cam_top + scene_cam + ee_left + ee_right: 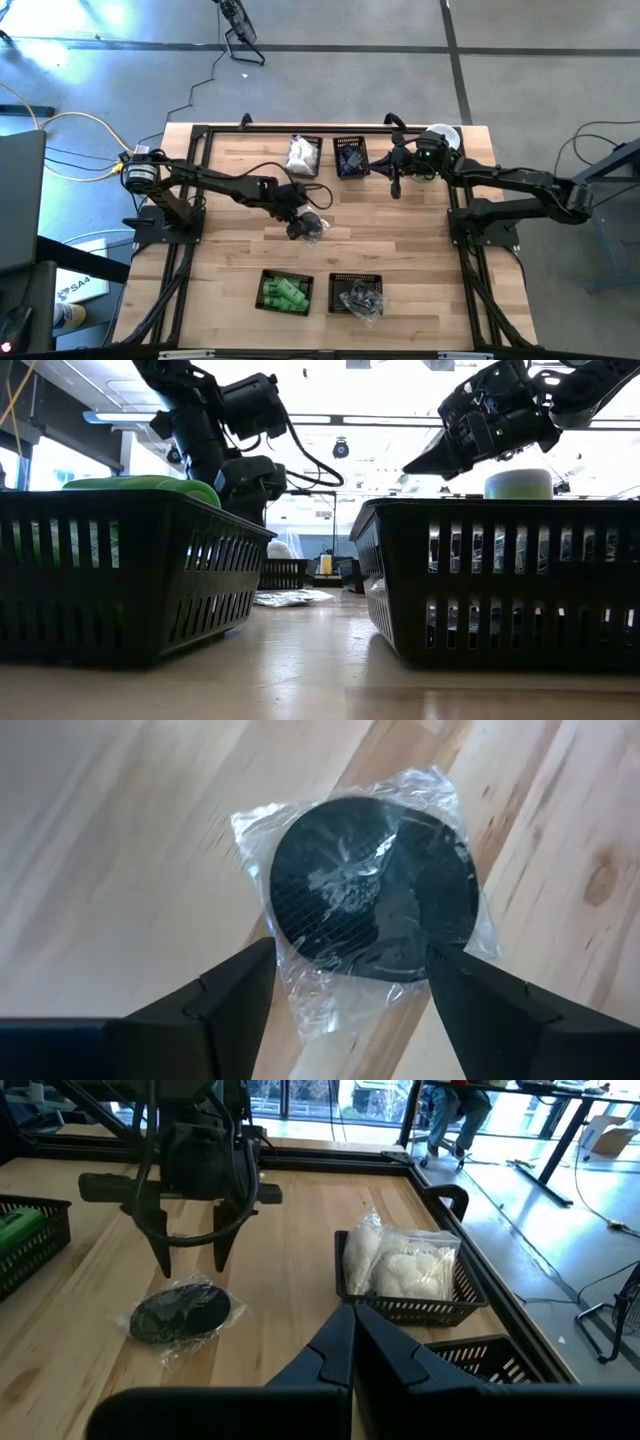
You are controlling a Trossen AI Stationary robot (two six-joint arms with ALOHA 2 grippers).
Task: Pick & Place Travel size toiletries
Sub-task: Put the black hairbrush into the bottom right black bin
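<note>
Left gripper (190, 1250) hangs open just above the wrapped dark disc (375, 890), which lies flat on the surface (420, 250) near its middle, fingers (215, 1005) apart on either side. Right gripper (395, 185) hovers shut at about 1 o'clock from the disc, beside the far baskets (352, 157).

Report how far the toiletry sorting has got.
Done: green bottles, white packets, dark pieces and clear-wrapped bits sit in four baskets. In hand: the left end effector hangs open over the wrapped dark disc lying on the table. Left: binning that disc. The right end effector waits shut.
</note>
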